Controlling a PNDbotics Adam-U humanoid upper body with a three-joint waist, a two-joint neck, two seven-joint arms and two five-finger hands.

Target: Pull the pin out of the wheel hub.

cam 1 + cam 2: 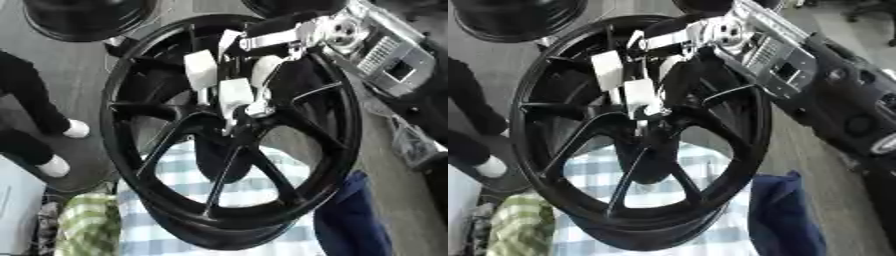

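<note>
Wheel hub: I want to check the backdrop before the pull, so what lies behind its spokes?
Through the wheel hub spokes, a blue-and-white checked cloth shows. The right hand covers the centre, so the pin and whatever is behind there cannot be seen.

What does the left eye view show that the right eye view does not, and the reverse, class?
Only the left eye view shows two whole white shoes on the floor at the left; in the right eye view the wheel rim partly hides one.

Only the right eye view shows the long black forearm with its round joints running to the right edge.

Both share the black wheel hub, the right hand with pale fingertips reaching to its centre, the checked cloth and the blue cloth. The pin itself cannot be made out.
</note>
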